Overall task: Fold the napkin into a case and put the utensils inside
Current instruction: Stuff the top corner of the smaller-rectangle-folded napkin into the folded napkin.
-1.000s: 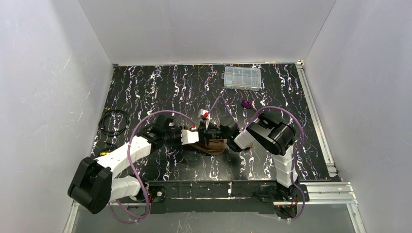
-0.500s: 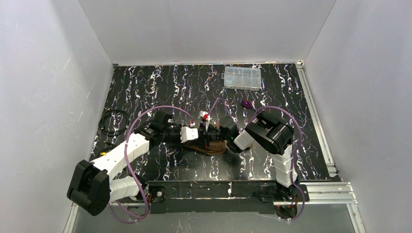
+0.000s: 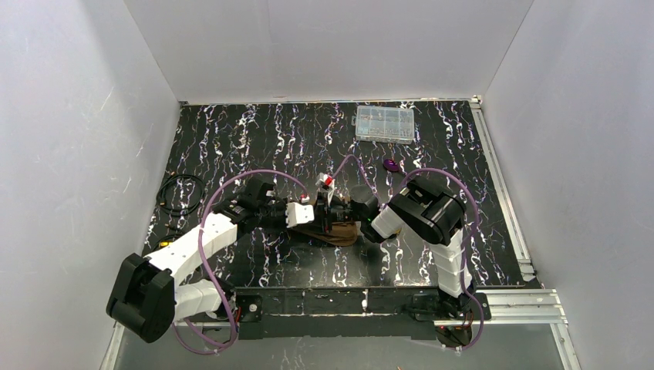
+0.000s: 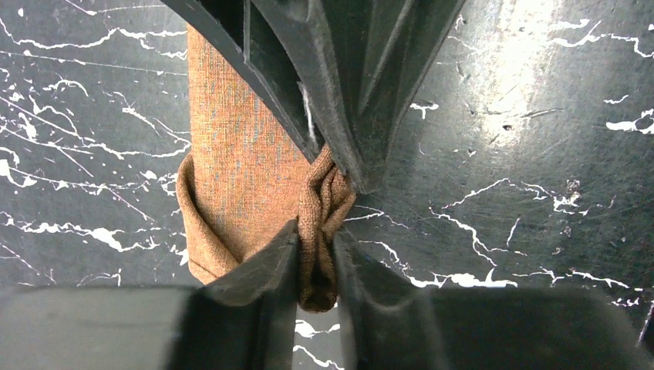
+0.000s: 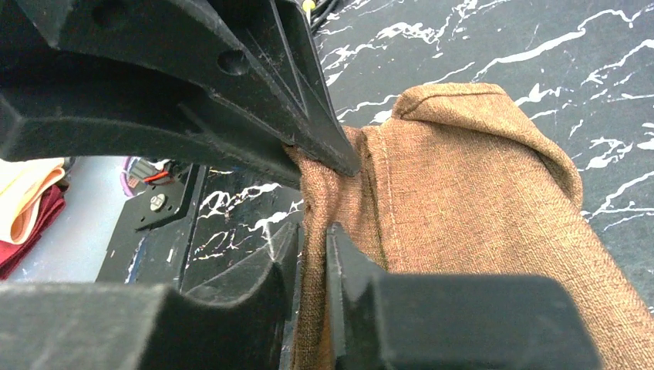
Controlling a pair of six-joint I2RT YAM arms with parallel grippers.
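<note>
Two grippers meet over the napkin (image 3: 344, 233), which lies bunched mid-table, nearer the front edge of the table (image 3: 231, 131). Pinching a gathered fold between nearly closed fingers is the left gripper (image 4: 316, 231). The right gripper (image 5: 312, 235) has cloth squeezed in its narrow gap. One purple-headed utensil (image 3: 392, 165) lies toward the back right.

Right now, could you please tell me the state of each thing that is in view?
napkin: bunched into folds, pinched along one ridge from two sides.
left gripper: shut on a napkin fold.
right gripper: shut on the same bunched ridge, facing the left gripper.
purple-headed utensil: lying loose, apart from the napkin.
clear box: lying flat; lid too small to judge.
</note>
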